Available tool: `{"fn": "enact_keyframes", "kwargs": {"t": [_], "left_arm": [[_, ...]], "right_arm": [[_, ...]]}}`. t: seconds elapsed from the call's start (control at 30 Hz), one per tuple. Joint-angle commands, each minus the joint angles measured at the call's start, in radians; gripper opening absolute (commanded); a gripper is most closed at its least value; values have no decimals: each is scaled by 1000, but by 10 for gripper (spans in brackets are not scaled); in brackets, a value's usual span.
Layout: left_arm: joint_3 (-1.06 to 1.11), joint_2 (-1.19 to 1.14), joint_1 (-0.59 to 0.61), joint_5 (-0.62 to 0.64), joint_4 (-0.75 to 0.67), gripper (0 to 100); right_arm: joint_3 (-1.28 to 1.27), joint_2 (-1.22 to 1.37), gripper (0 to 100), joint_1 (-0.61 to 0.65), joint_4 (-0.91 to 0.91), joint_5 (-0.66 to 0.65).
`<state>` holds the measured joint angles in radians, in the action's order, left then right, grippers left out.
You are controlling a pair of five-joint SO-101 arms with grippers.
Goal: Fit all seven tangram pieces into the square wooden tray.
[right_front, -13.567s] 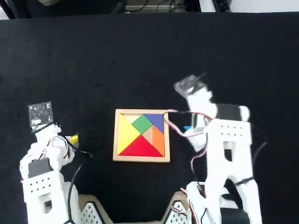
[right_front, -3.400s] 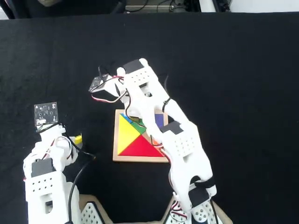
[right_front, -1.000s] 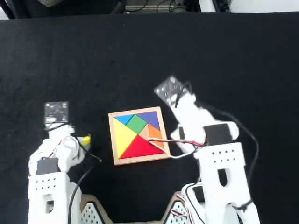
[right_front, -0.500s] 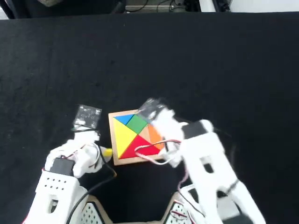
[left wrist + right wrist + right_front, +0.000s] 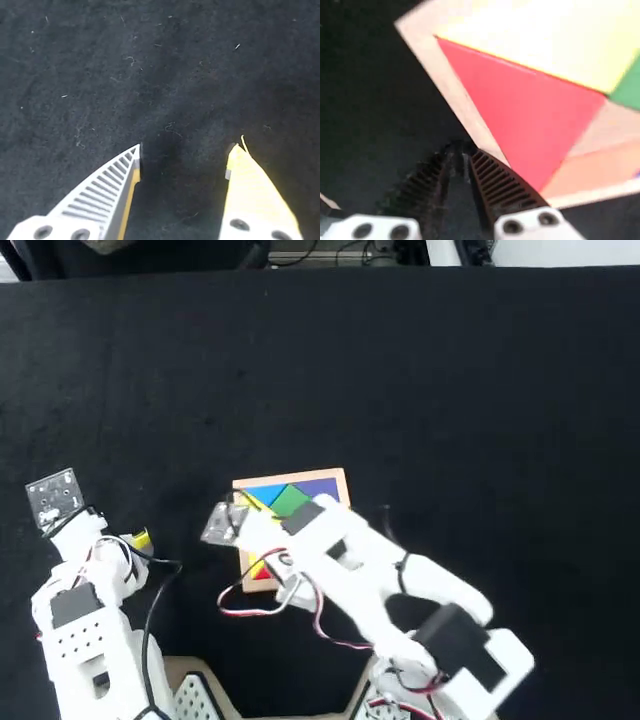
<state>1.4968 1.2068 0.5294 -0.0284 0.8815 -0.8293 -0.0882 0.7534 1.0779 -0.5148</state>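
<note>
Right gripper (image 5: 465, 150), closed and empty, has swung across the tray (image 5: 451, 87); left gripper (image 5: 186, 150) gapes empty.

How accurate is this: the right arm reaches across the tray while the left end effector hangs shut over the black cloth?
Wrong in one respect: the left end effector is open, not shut, spread wide over the black cloth, as the left wrist view shows. The right arm does reach across the tray.
</note>
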Motion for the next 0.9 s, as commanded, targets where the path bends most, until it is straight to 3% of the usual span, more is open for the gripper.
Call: {"fn": "enact_keyframes", "kwargs": {"t": [0.0, 0.87], "left_arm": [[-18, 9, -21, -12, -18, 277], [-16, 9, -27, -14, -15, 277]], "right_arm": [[74, 47, 11, 25, -28, 9], [163, 68, 11, -121, -29, -87]]}}
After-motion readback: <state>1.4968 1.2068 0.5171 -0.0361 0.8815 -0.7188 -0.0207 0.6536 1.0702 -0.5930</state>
